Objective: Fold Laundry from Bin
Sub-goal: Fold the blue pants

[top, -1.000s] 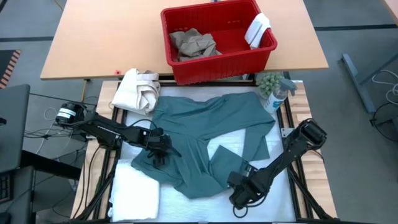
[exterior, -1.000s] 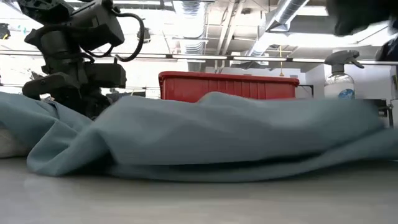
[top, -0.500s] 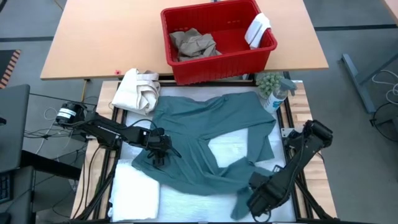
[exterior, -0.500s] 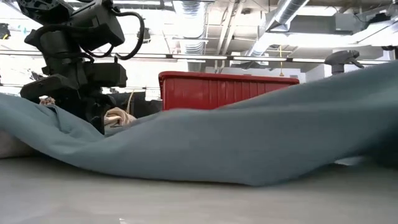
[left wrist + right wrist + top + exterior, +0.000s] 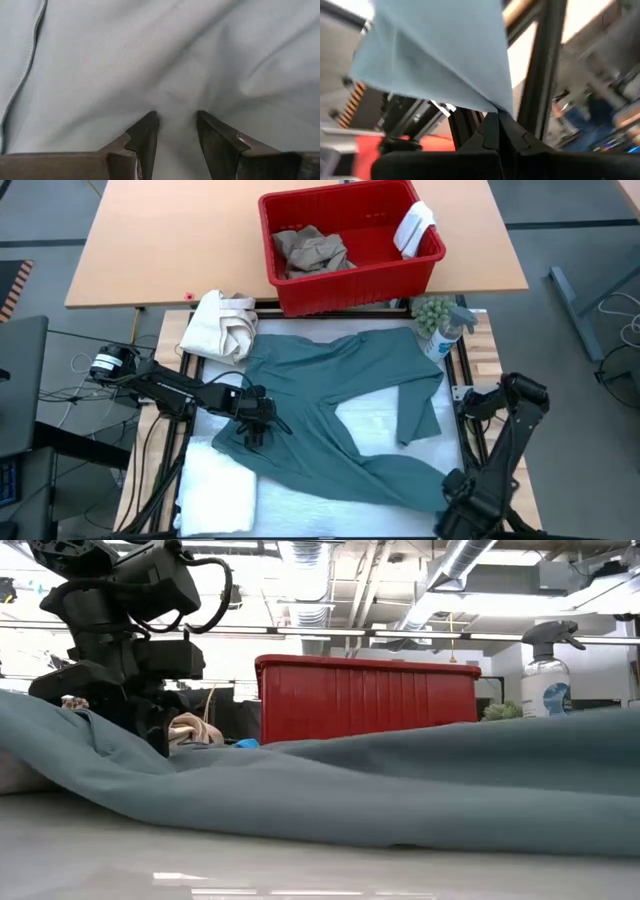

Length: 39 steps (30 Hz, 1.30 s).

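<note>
So the work surface is this pale white-topped table [image 5: 380,420] in a black frame, with a bigger wooden table [image 5: 170,240] butted up behind it. The red bin [image 5: 350,245] sits on the wooden one, with the tan khaki trousers [image 5: 310,250] crumpled inside and a small white cloth [image 5: 415,225] draped over its right side. Room behind looks like a workshop: exposed ducts and ceiling lights in the low view.

The big teal-green garment [image 5: 340,410] is spread over most of the white top, reaching right out to the near right corner. A white towel [image 5: 215,490] lies at the near left corner, up against the garment's edge. A cream canvas bundle [image 5: 222,325] sits at the far left edge, and a spray bottle [image 5: 445,330] next to a small green plant [image 5: 432,310] at the far right edge.

Left gripper [image 5: 255,420] is down on the garment's left side, fingers [image 5: 145,135] partly apart with a fold of fabric between them. Right gripper [image 5: 460,505] is off the near right corner, clamped tight on a corner of the garment.

Open room: a bare patch in the middle and a bare strip along the front.
</note>
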### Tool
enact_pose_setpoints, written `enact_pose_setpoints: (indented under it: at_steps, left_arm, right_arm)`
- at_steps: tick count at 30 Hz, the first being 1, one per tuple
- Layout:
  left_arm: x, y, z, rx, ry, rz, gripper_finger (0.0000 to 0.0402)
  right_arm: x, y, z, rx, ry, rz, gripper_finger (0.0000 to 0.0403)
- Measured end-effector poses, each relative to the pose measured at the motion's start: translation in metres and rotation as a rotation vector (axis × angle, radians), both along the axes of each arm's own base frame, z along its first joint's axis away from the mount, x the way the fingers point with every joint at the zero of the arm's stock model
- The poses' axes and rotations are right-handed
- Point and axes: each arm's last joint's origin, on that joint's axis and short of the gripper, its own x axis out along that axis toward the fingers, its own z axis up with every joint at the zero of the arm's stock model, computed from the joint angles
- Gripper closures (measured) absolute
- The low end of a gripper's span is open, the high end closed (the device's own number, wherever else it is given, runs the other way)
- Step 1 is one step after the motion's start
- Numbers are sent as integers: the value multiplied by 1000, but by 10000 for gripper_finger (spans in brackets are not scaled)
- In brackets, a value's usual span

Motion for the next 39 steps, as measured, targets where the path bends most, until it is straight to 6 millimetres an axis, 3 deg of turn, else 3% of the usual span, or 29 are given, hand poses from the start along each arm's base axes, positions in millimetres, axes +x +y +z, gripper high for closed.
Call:
enact_pose_setpoints:
  at_steps: [6, 11, 14, 18, 25, 28, 31, 39]
  left_arm:
    - [-2, -2, 1, -52, 15, -75, 269]
    - [-6, -1, 18, -70, 17, -111, 269]
    - [-12, -1, 33, -83, 33, -132, 269]
    - [-31, 0, 49, -136, 90, -134, 269]
    - [-54, 1, 88, -220, -116, -60, 269]
    - [-62, -1, 108, -311, -217, -55, 269]
    - [-70, -6, 123, -333, -205, -54, 269]
    - [-77, -36, 125, -245, -80, -170, 269]
  right_arm:
    - [-17, -10, 19, -146, -156, -169, 381]
    - [-11, -21, 25, -219, -393, -184, 369]
    - [-5, -24, 26, -221, -445, -139, 363]
    - [-1, -25, 23, -200, -437, -73, 345]
    - [-8, -26, 7, -174, -220, -92, 289]
    - [-13, -25, 0, -202, -215, -71, 263]
    - [-12, -26, -1, -231, -264, -68, 246]
    - [-11, -27, -1, -257, -315, -65, 242]
